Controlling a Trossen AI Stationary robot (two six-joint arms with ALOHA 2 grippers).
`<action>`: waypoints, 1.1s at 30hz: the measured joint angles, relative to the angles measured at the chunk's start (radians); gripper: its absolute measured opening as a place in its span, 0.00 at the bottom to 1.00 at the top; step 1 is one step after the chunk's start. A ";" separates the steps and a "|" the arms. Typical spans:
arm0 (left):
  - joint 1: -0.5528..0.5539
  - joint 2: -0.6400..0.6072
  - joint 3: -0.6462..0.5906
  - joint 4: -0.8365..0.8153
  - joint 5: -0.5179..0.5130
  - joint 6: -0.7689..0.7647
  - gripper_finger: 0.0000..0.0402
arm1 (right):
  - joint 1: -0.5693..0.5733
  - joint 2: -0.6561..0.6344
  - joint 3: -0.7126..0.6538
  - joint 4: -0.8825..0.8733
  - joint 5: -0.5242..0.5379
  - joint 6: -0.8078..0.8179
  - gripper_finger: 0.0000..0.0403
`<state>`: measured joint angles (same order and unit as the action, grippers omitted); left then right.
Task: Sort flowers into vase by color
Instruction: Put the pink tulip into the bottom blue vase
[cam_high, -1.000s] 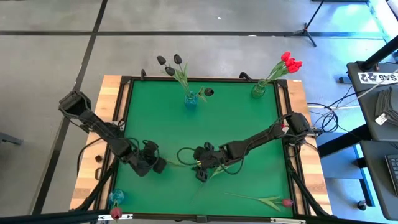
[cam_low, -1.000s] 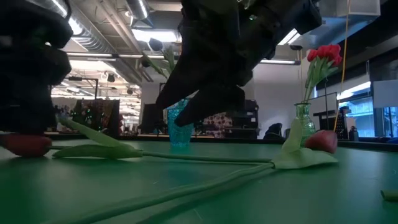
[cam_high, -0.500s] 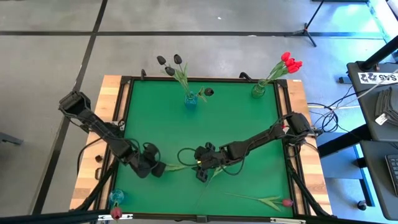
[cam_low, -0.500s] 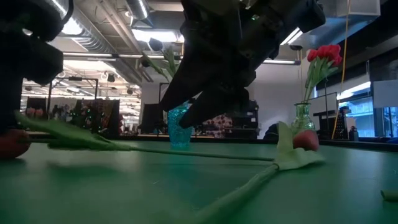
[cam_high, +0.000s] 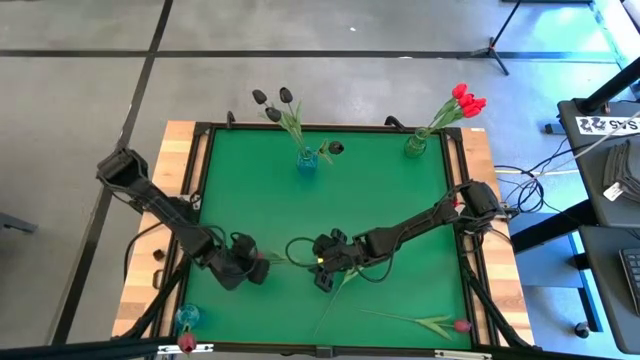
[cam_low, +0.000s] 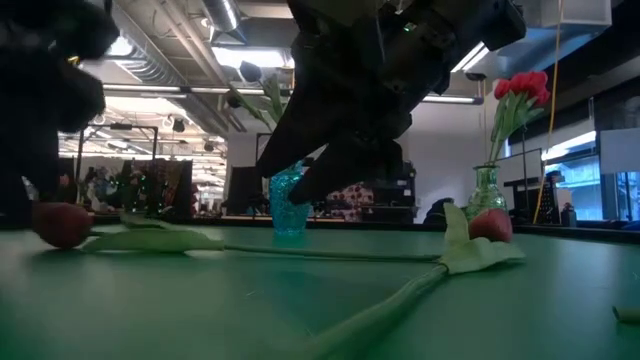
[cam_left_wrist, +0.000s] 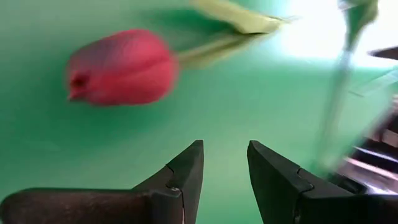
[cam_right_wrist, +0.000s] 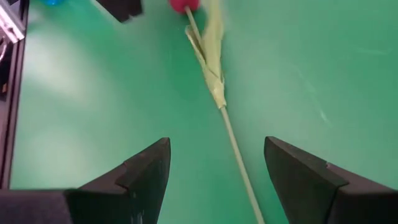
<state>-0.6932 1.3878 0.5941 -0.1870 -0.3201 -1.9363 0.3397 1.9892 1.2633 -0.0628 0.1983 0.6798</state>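
Green table, no legible writing

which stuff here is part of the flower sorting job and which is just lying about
Job: red tulip near the left gripper; tulip at the near edge; blue vase of dark tulips; green vase of red tulips; right gripper.

Lying about: tripod, cables.

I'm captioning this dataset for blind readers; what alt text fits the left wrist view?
A red tulip head lies on the green table, its pale green stem and leaf running away from it. The left gripper is open and empty in the foreground, its two dark fingers apart just short of the flower.
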 joint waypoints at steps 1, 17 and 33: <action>0.007 0.016 0.000 -0.016 0.000 0.000 0.30 | 0.000 0.000 0.000 0.000 0.011 0.000 0.64; 0.277 0.039 0.000 -0.319 -0.155 0.057 0.30 | 0.000 0.000 0.000 0.010 0.046 0.060 0.64; 0.313 -0.024 -0.001 -0.279 -0.140 -0.445 0.30 | 0.000 -0.035 0.032 -0.030 0.011 0.102 0.64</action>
<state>-0.3807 1.3636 0.5930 -0.4662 -0.4597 -2.3818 0.3401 1.9541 1.2950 -0.0924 0.2089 0.7822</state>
